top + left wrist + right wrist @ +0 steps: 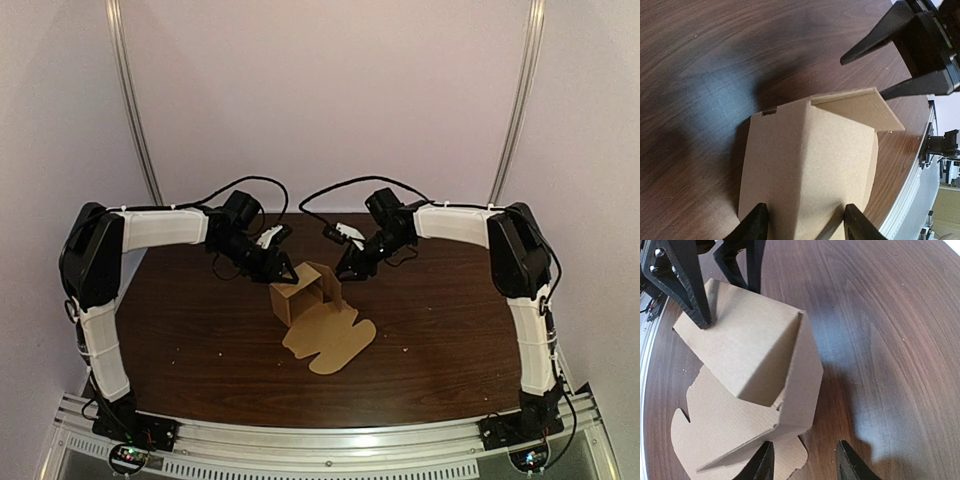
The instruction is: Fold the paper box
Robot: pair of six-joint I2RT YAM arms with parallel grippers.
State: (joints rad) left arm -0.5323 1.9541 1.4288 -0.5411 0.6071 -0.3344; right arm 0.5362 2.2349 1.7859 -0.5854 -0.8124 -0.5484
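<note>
Nearest cam: rail (320,440) w/ both arm bases bolted on, then bare counter (200,350).

L side: L arm (100,290) reaches in over the far half of the counter. L tool (283,268) is at the box (300,300), on its left top edge. L wrist view: jaws apart, one finger (757,225) each side of a creased panel, astride it and not pinching. R wrist view shows an L fingertip down on the top panel, prob. touching.

Middle: box sits approx. mid-counter, between the two tools. It's partly up: walls raised into an open sleeve that looks skewed, not yet square. A side flap (860,107) sticks out loose on the R tool's side. The big flap (335,340) w/ rounded tabs lies flat on the counter on the near side, joined to the sleeve.

R side: R tool (343,272) is at the box's right top edge. Jaws apart here too, w/ fingers (762,465) either side of the near corner and clamped on nothing. Its tips sit just beside the loose side flap. R arm (520,290) mirrors the L.

Progress, my read: early-mid, maybe a third done. Done: sleeve popped up. Left: square the walls, fold side flaps in, bring the flat flap up and over, tuck tabs. No closure made yet, as far as seen.
</note>
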